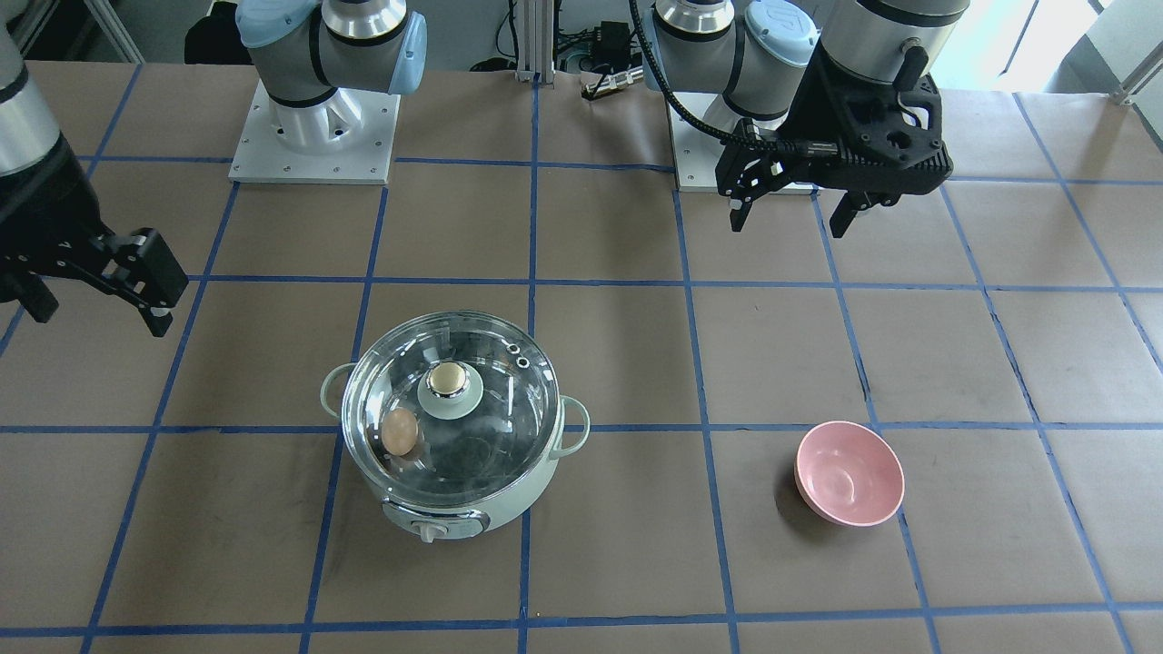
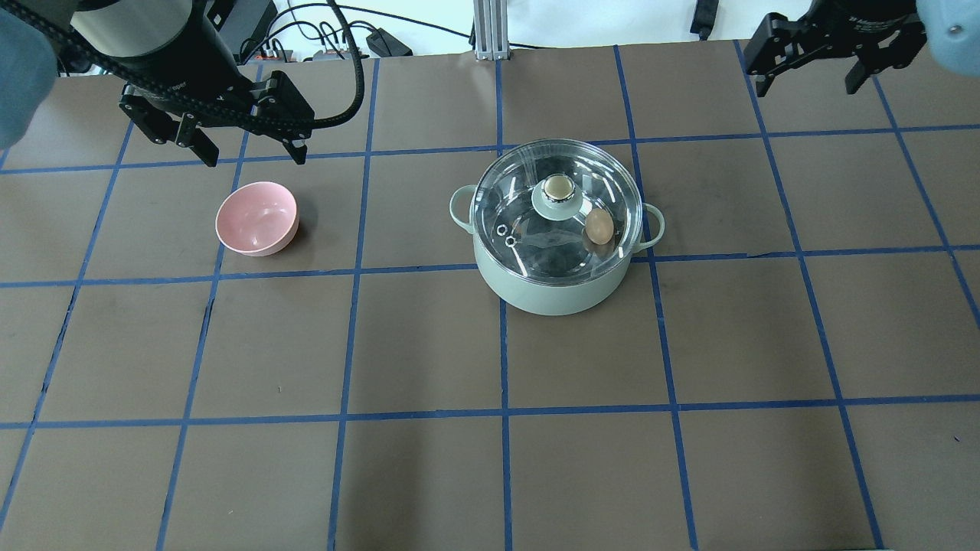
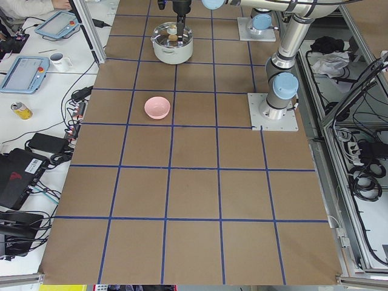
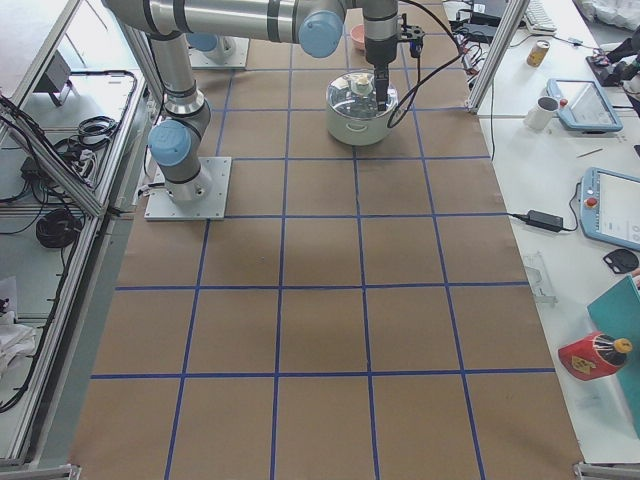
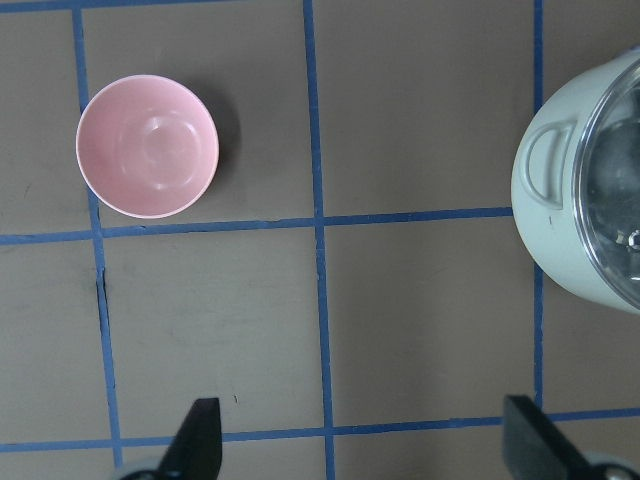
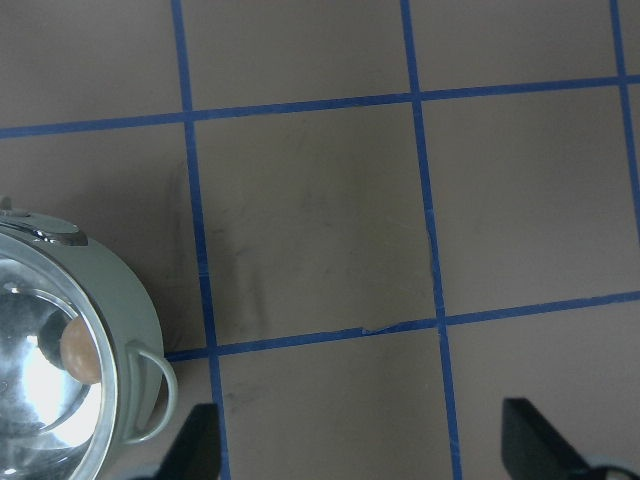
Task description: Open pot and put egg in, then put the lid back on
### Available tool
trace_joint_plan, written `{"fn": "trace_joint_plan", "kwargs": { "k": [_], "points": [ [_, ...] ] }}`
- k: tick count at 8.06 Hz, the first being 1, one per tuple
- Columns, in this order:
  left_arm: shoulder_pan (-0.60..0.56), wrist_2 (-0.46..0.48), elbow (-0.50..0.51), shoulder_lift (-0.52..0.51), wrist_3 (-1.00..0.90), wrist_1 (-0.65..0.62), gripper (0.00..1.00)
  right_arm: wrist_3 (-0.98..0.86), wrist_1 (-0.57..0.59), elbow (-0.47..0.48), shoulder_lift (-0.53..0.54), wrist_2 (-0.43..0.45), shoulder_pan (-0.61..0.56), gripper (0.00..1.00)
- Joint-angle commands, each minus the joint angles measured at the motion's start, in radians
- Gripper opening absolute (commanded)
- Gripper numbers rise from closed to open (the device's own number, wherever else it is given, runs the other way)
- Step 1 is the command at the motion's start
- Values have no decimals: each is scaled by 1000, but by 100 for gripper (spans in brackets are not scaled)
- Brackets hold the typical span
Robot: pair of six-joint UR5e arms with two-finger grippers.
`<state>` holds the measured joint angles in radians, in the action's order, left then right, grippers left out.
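The mint-green pot (image 1: 454, 509) stands on the table with the clear glass lid (image 1: 495, 427) seated on it. The lid's gold knob (image 2: 559, 187) is at its centre. The tan egg (image 1: 400, 431) lies inside the pot under the glass, and it also shows in the overhead view (image 2: 599, 226) and the right wrist view (image 6: 80, 350). My left gripper (image 2: 253, 157) is open and empty, raised behind the pink bowl. My right gripper (image 2: 804, 86) is open and empty, raised well off to the pot's far right side. Neither gripper touches anything.
An empty pink bowl (image 2: 256, 218) sits on the table to the pot's left, below my left gripper; it also shows in the left wrist view (image 5: 148, 147). The pot's loop handle (image 5: 545, 165) faces the bowl. Brown table paper with blue tape lines (image 2: 498, 413) surrounds both.
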<state>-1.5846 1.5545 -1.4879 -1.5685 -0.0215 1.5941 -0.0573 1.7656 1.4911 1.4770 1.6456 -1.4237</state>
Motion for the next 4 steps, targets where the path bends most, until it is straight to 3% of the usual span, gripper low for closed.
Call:
{"fn": "trace_joint_plan", "kwargs": {
  "k": [1, 4],
  "points": [
    [0, -2, 0, -1, 0, 0, 100, 16, -56, 3, 25, -35, 31, 100],
    [2, -2, 1, -1, 0, 0, 100, 14, -107, 9, 48, -121, -21, 100]
  ]
}}
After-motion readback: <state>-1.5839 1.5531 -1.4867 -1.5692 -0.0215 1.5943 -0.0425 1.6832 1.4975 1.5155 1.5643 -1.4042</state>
